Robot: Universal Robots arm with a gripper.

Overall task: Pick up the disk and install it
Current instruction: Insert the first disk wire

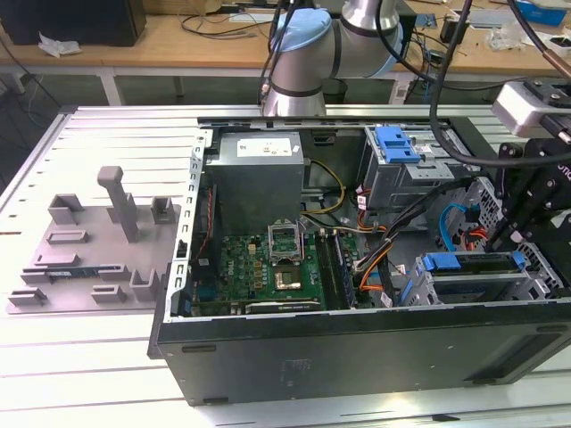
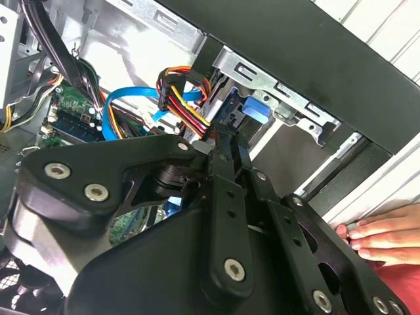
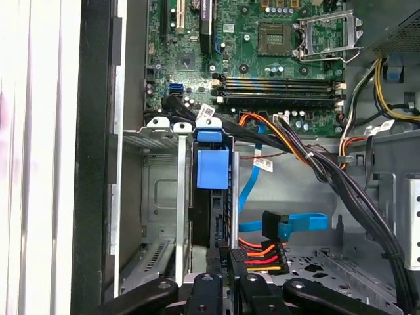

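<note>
The disk (image 1: 473,264) stands on edge in the drive cage (image 1: 464,290) at the case's front corner, on the exterior view's right, its blue frame along the top. In the first wrist view I look along the disk's blue frame (image 3: 212,167), which sits between the cage's metal rails (image 3: 161,197). My gripper (image 1: 516,239) is at the disk's outer end. The black fingers (image 3: 203,289) sit nearly shut together at the disk's narrow end. In the second wrist view the gripper (image 2: 226,147) reaches into the cage beside a blue tab (image 2: 252,108).
Orange, red and blue cables (image 3: 262,246) lie right beside the disk's end. The motherboard (image 1: 268,267) and grey power supply box (image 1: 259,174) fill the case. Another blue-tabbed bay (image 1: 397,143) sits behind. A person's hand (image 2: 384,236) rests outside the case wall. A grey fixture plate (image 1: 89,259) lies on the exterior view's left.
</note>
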